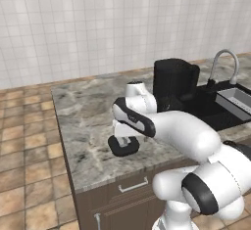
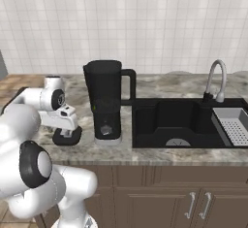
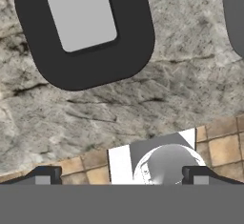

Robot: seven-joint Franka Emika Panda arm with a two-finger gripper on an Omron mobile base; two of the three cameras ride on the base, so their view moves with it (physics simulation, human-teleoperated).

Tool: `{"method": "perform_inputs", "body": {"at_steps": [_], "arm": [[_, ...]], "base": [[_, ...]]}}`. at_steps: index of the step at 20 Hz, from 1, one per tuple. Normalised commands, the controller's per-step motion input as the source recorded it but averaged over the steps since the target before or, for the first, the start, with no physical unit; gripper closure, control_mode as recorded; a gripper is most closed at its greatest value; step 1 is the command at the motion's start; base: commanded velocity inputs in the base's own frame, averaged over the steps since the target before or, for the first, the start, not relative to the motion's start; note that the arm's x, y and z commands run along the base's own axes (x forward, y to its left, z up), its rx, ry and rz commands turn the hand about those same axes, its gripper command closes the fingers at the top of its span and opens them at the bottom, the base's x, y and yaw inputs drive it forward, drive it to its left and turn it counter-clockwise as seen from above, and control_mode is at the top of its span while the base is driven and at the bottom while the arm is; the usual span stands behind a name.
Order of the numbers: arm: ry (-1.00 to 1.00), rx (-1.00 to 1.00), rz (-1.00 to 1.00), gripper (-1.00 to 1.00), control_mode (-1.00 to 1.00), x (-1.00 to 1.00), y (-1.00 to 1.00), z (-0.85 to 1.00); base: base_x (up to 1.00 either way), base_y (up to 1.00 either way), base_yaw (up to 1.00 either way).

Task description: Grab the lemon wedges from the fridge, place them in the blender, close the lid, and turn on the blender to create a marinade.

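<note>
The lid [image 1: 122,147] lies flat on the counter [image 1: 83,111] (blender [image 1: 174,83] to the right).

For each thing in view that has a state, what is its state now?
lid: off the blender, lying flat on the counter, not held.
blender: upright on the counter beside the sink, jar top uncovered.
tool: open, holding nothing, above the lid.
faucet: no water seen running.
</note>
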Motion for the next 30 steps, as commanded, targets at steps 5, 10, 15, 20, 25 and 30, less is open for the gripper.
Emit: {"method": "perform_inputs", "body": {"at_steps": [5, 10, 15, 20, 25, 30], "arm": [[0.0, 0.0, 0.0, -1.0, -1.0, 0.27, 0.05, -0.22], [0.0, 0.0, 0.0, -1.0, -1.0, 0.22, 0.02, -0.26], [0.0, 0.0, 0.0, -1.0, -1.0, 0.23, 0.0, -0.23], [0.0, -0.01, 0.0, -1.0, -1.0, 0.24, 0.04, -0.14], [-0.01, -0.03, 0.02, -1.0, -1.0, 0.08, 0.18, -0.06], [0.0, -0.01, 0.04, -1.0, -1.0, 0.0, 0.07, 0.0]], "base": [[0.0, 0.0, 0.0], [0.0, 0.0, 0.0], [0.0, 0.0, 0.0], [0.0, 0.0, 0.0], [0.0, 0.0, 0.0], [0.0, 0.0, 0.0]]}}
